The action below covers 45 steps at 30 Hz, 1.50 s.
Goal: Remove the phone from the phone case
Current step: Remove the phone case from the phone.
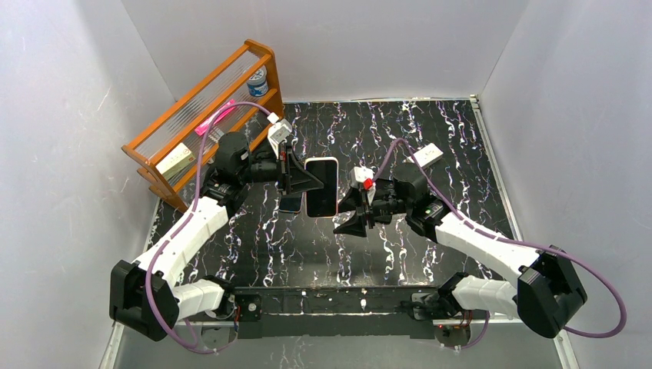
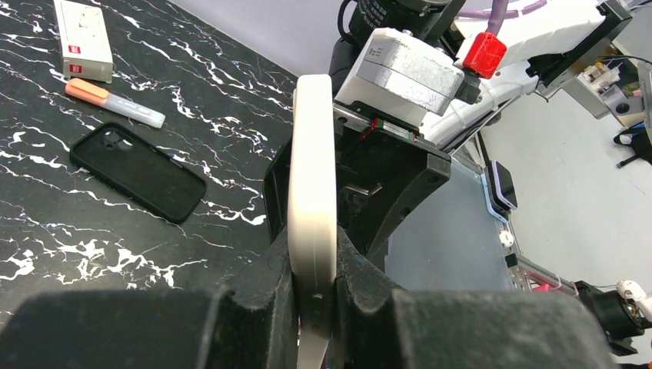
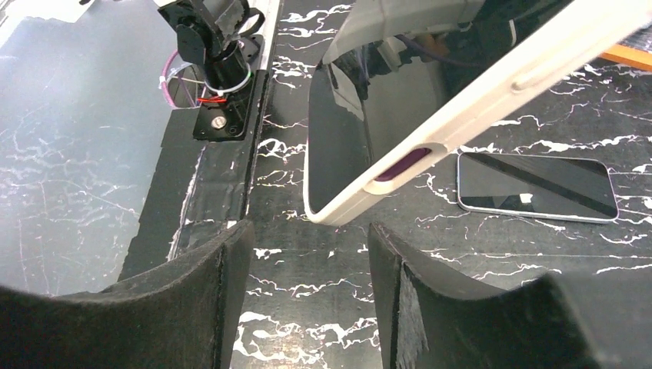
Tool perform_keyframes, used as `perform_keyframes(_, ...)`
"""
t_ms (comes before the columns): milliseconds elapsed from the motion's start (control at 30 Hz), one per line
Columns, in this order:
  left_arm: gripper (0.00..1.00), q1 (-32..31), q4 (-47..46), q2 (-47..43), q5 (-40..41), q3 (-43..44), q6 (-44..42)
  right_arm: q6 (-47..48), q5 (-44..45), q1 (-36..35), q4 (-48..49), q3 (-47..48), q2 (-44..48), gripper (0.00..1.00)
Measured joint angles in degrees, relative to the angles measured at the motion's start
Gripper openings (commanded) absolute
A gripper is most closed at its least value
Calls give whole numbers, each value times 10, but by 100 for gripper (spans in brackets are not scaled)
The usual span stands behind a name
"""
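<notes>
The phone (image 1: 321,187), dark screen up, sits in its cream phone case (image 2: 312,192) and is held above the table. My left gripper (image 2: 314,265) is shut on the case's left long edge; in the top view it (image 1: 301,179) sits at the phone's left. In the right wrist view the screen (image 3: 361,115) and the case's rim (image 3: 492,92) hang just ahead of my right gripper (image 3: 310,254). Its jaws are open with nothing between them, just short of the case's near corner. From above, the right gripper (image 1: 350,211) is at the phone's lower right.
A bare phone (image 3: 536,187) lies flat on the black marble table under the held one. An empty black case (image 2: 138,171), an orange-capped marker (image 2: 115,102) and a white box (image 2: 83,31) lie on the right side. A wooden rack (image 1: 207,108) stands at the back left.
</notes>
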<state>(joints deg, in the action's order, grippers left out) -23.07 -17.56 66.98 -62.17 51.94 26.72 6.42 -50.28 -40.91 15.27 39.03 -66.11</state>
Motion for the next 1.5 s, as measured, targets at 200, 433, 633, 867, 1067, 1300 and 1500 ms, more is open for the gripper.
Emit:
perform_keyframes(200, 0, 0, 0, 0, -2, 0, -1, -2, -17, 0, 13, 2, -2, 56)
perform_keyframes(433, 0, 0, -6, 0, -3, 0, 4, -19, -26, 0, 40, 14, -18, 47)
perform_keyframes(633, 0, 0, -22, 0, -10, 0, 19, -29, -30, 0, 47, 24, -32, 23)
perform_keyframes(867, 0, 0, -48, 4, -24, 0, 42, -31, -58, 2, 41, 37, -46, 1)
perform_keyframes(1067, 0, 1, -74, 20, -30, -1, 86, -17, -74, 6, 40, 37, -46, 1)
perform_keyframes(1300, 0, 1, -119, 24, -31, -20, 131, 21, -85, 7, 30, 37, -46, 1)
perform_keyframes(1500, 0, 1, -137, 41, -33, -24, 168, 71, -88, 7, 6, 40, -47, 1)
